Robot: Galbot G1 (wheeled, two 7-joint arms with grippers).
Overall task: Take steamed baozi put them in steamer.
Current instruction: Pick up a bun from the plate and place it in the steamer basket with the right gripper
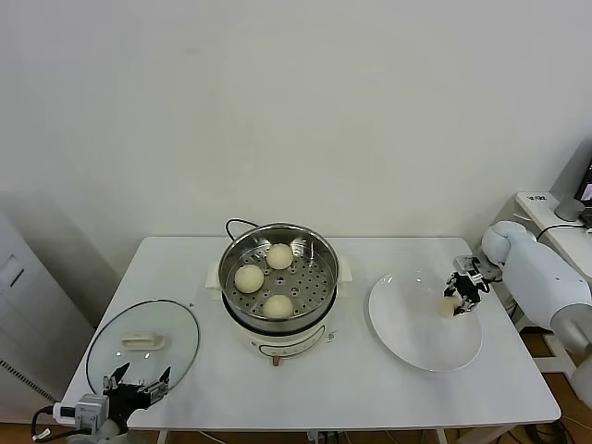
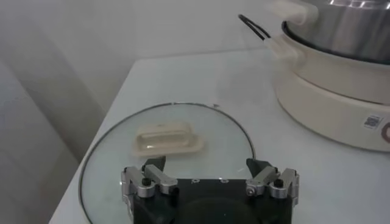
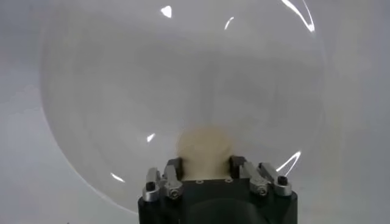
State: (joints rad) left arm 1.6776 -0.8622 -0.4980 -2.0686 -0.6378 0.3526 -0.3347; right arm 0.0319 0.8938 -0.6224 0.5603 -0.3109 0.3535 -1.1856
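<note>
Head view, nearest edge first: the left gripper [image 1: 139,384] waits at the front-left corner of the table [image 1: 351,398], fingers spread wide and holding nothing, just over the near rim of the glass lid [image 1: 139,356], which lies flat with its white handle up. The left wrist view agrees: both fingers stand apart above the glass, and the white cooker base [image 2: 329,103] sits beyond with its black wire handle behind.

Further in, at the middle of the table, the steamer [image 1: 319,250] stands on that base. Three buns already lie on its perforated floor: one at the near side [image 1: 277,306], one to the left [image 1: 248,277], one at the back [image 1: 279,256]. They sit close together without visibly touching.

Off to the right, the white plate [image 1: 416,342] holds the last bun [image 1: 449,305] near its far right rim. The right gripper [image 1: 455,301] is at it; in the right wrist view the fingers [image 3: 172,170] sit on either side of the bun [image 3: 204,146], pinching it or very nearly so. Whether it is lifted clear of the plate cannot be told.

So, as a judgement, three of four buns are done. What remains is to carry this fourth one across and set it in the open space at the right of the basket.
</note>
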